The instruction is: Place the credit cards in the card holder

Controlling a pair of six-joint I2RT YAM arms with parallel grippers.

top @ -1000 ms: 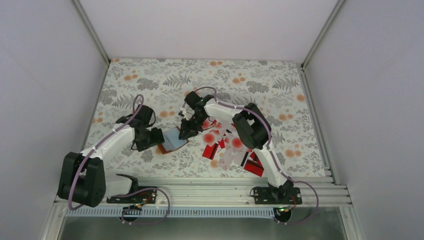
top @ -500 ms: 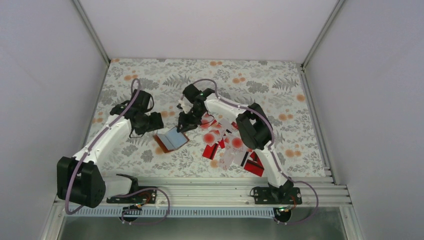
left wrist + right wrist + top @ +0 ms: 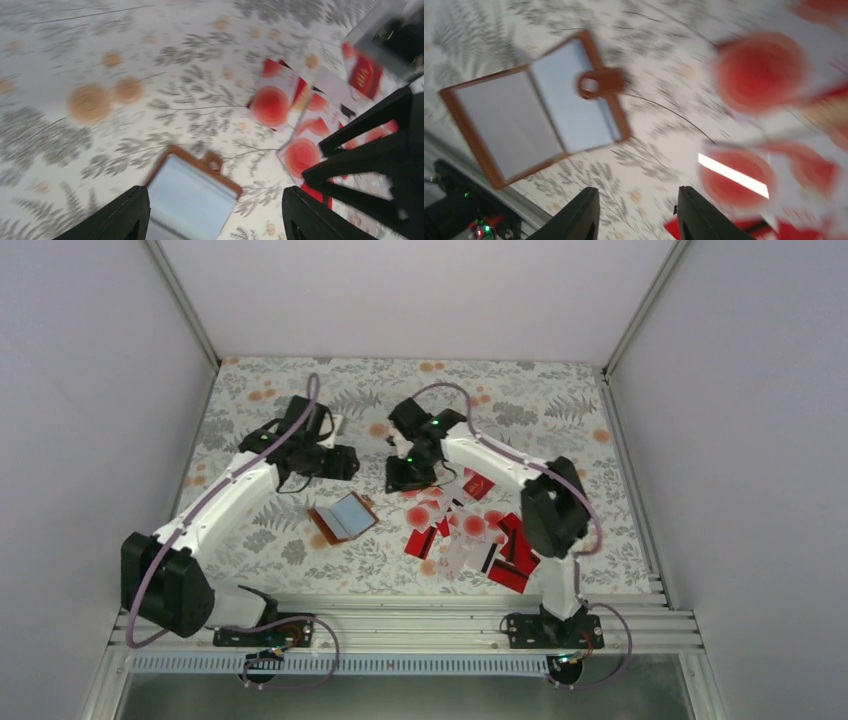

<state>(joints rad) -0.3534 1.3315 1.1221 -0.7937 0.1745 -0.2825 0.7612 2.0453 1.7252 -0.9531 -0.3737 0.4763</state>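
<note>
Jaws gape near the brown card holder (image 3: 342, 519) (pale-blue inside).

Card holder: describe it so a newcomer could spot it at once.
On the floral tabletop, look just left of the heap of red-and-white credit cards. The card holder lies open there: brown border, pale blue-grey inside, a strap tab.

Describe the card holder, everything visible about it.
The card holder is a small brown leather-like wallet lying open and flat on the floral tablecloth, pale blue-grey pockets facing up in two panels. A brown strap tab with a round snap sticks out from one edge. Only the cloth touches it; the credit cards lie apart, on the right arm's side.
</note>
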